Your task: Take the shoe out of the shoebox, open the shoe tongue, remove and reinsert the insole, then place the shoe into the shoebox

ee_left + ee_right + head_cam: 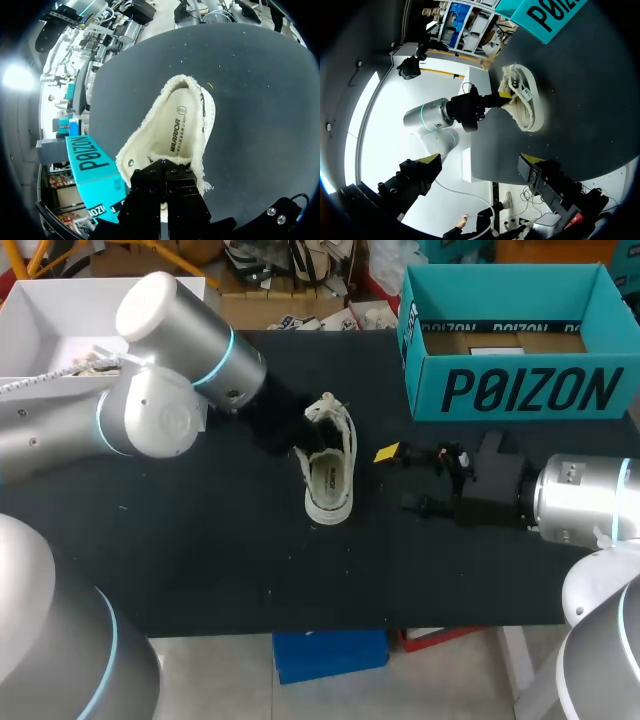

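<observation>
Left jaws tight on shoe [180, 130] upper

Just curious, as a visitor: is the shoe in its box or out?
Out. The shoe rests on the black table, apart from the teal box.

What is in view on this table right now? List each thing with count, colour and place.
shoe: 1, white-cream, middle of the table, out of the box, its opening facing the left hand
insole: 1, cream, lying inside the shoe
shoebox: 1, teal, open, far right part of the table, apart from the shoe
table: 1, black top, under everything
left hand: 1, black, shut on the shoe's edge at its opening
right hand: 1, black with yellow tips, open and empty, to the right of the shoe, in front of the shoebox
</observation>
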Tool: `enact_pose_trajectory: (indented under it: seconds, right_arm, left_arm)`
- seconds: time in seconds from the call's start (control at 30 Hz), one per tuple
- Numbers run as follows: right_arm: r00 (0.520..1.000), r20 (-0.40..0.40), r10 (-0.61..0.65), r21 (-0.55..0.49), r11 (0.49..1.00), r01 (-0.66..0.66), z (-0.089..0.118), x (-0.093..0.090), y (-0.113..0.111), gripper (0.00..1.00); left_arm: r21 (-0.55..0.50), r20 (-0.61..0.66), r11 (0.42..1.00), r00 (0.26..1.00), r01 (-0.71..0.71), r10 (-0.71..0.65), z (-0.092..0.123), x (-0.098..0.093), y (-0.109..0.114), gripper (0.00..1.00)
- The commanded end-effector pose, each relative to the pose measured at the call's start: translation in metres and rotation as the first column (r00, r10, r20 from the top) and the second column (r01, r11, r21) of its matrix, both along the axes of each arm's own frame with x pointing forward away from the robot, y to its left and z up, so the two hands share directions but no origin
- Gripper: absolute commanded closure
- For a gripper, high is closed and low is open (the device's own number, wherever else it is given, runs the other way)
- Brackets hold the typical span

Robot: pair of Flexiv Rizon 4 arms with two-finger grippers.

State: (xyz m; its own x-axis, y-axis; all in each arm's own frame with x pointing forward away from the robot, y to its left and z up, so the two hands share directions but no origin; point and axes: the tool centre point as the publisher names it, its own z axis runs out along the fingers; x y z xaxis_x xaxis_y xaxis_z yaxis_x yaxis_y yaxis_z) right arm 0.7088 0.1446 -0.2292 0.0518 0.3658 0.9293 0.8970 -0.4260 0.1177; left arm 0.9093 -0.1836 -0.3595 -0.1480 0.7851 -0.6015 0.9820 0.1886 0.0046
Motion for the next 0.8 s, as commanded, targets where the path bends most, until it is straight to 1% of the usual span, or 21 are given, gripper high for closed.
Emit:
enact_pose_trajectory:
  seconds: [0.03, 0.07, 0.23, 0.27, 0.3, 0.4, 0.5, 0.6, 0.63, 0.67, 0.7, 0.8]
  right_arm:
    - [1.0, -0.002, -0.001, -0.003, 1.0, 0.001, 0.001, 0.0, 0.001, 0.0]
    - [1.0, -0.002, -0.001, -0.003, 1.0, 0.001, 0.001, 0.0, 0.001, 0.0]
    - [1.0, -0.002, -0.001, -0.003, 1.0, 0.001, 0.001, 0.0, 0.001, 0.0]
    - [1.0, -0.002, -0.001, -0.003, 1.0, 0.001, 0.001, 0.0, 0.001, 0.0]
    - [1.0, -0.002, -0.001, -0.003, 1.0, 0.001, 0.001, 0.0, 0.001, 0.0]
    - [1.0, -0.002, -0.001, -0.003, 1.0, 0.001, 0.001, 0.0, 0.001, 0.0]
    - [1.0, -0.002, -0.001, -0.003, 1.0, 0.001, 0.001, 0.0, 0.001, 0.0]
    - [1.0, -0.002, -0.001, -0.003, 1.0, 0.001, 0.001, 0.0, 0.001, 0.0]
    - [1.0, -0.002, -0.001, -0.003, 1.0, 0.001, 0.001, 0.0, 0.001, 0.0]
    - [1.0, -0.002, -0.001, -0.003, 1.0, 0.001, 0.001, 0.0, 0.001, 0.0]
    - [1.0, -0.002, -0.001, -0.003, 1.0, 0.001, 0.001, 0.0, 0.001, 0.0]
    - [1.0, -0.002, -0.001, -0.003, 1.0, 0.001, 0.001, 0.0, 0.001, 0.0]
  left_arm:
    - [-0.005, 0.02, 1.0, 1.0, 0.009, -0.009, 0.022, -0.011, 0.012, 1.0]
    - [-0.002, 0.03, 1.0, 0.999, 0.017, -0.016, 0.03, -0.011, 0.014, 1.0]
    - [0.069, 0.042, 0.997, 0.998, 0.04, -0.042, 0.053, -0.012, 0.025, 1.0]
    - [0.079, 0.04, 0.996, 0.998, 0.042, -0.045, 0.057, -0.013, 0.028, 0.91]
    - [0.096, 0.042, 0.994, 0.998, 0.043, -0.047, 0.059, -0.014, 0.031, 0.8]
    - [0.12, 0.052, 0.992, 0.998, 0.04, -0.047, 0.066, -0.014, 0.039, 0.8]
    - [0.15, 0.054, 0.988, 0.997, 0.038, -0.046, 0.067, -0.013, 0.046, 0.77]
    - [0.18, 0.056, 0.983, 0.997, 0.041, -0.052, 0.064, -0.01, 0.052, 0.76]
    - [0.204, 0.063, 0.978, 0.997, 0.04, -0.054, 0.062, -0.009, 0.054, 0.75]
    - [0.213, 0.064, 0.976, 0.996, 0.041, -0.056, 0.06, -0.008, 0.055, 0.69]
    - [0.218, 0.061, 0.975, 0.996, 0.046, -0.061, 0.058, -0.009, 0.055, 0.67]
    - [0.24, 0.065, 0.969, 0.995, 0.063, -0.08, 0.051, -0.007, 0.055, 0.64]
